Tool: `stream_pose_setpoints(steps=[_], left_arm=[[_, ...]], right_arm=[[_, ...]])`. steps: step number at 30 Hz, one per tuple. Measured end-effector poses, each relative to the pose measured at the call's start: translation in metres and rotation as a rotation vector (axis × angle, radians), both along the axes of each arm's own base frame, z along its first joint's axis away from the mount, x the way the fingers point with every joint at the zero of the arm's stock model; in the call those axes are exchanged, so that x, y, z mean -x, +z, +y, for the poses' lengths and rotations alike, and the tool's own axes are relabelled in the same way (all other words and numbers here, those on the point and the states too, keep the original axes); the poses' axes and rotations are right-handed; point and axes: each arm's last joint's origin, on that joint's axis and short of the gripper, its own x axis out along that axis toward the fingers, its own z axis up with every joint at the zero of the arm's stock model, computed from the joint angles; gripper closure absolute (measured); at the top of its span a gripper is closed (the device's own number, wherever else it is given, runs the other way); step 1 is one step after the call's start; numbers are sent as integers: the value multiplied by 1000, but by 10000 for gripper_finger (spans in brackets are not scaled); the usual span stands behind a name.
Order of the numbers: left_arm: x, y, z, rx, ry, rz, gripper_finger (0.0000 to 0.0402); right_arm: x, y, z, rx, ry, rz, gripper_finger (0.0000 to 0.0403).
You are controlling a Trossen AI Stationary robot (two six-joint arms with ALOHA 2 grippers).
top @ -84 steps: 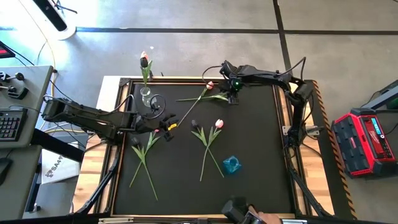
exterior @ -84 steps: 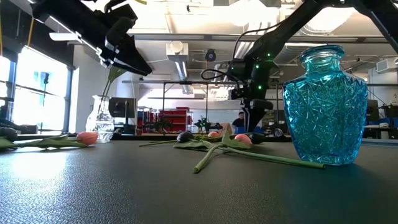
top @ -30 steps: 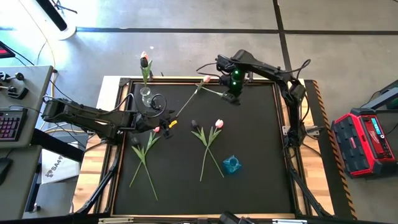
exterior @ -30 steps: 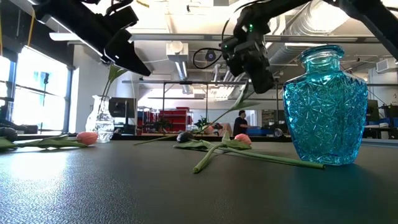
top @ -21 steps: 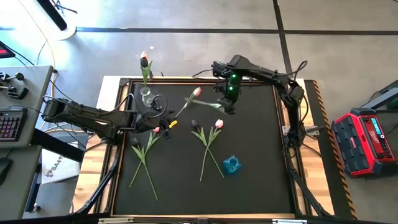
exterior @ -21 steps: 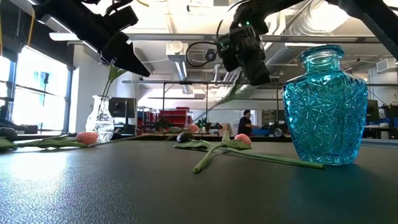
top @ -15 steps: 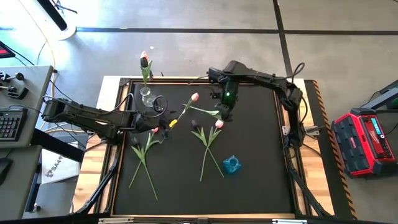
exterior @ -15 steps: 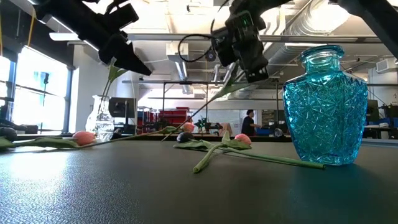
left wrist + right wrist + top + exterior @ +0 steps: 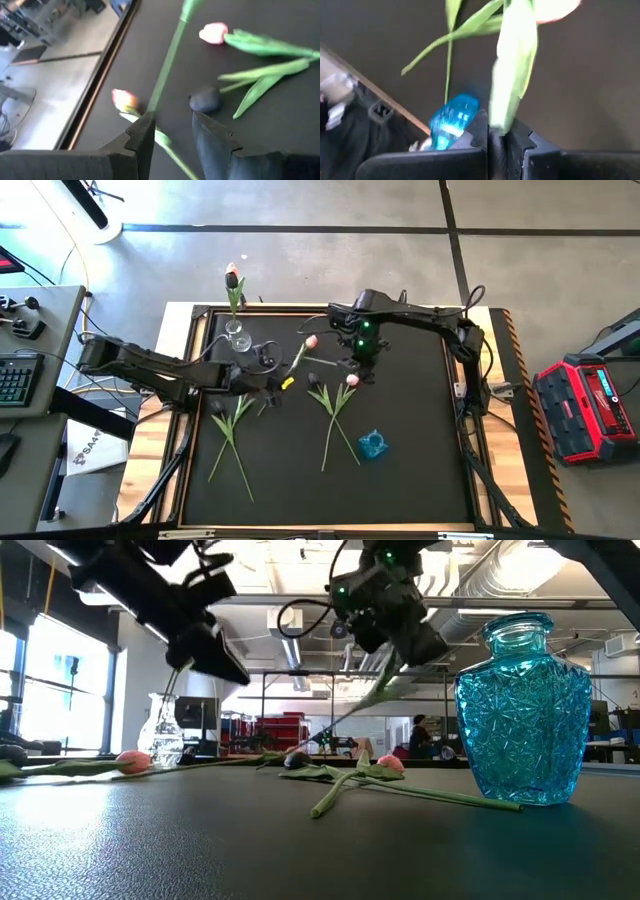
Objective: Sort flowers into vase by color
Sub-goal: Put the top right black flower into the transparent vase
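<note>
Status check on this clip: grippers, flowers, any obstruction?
Right gripper shut on black tulip, airborne mid-table. Left gripper open, empty, above table's left side. Blue vase empty; path unobstructed.

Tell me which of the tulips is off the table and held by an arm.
The black tulip hanging from the right end effector, head clamped and stem in the air. The other loose tulips lie flat on the black table.
</note>
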Motion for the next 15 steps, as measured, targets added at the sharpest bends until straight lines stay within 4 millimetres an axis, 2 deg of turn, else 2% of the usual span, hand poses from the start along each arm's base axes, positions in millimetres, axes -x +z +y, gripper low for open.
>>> stream_pose_setpoints(steps=[5, 15], left_arm=[[-10, -13, 0, -23, -5, 33, 280], [-30, -12, -1, -107, -77, -88, 280]], right_arm=[[2, 8, 0, -46, -81, 3, 391], [-24, 29, 26, -140, -30, -243, 382]])
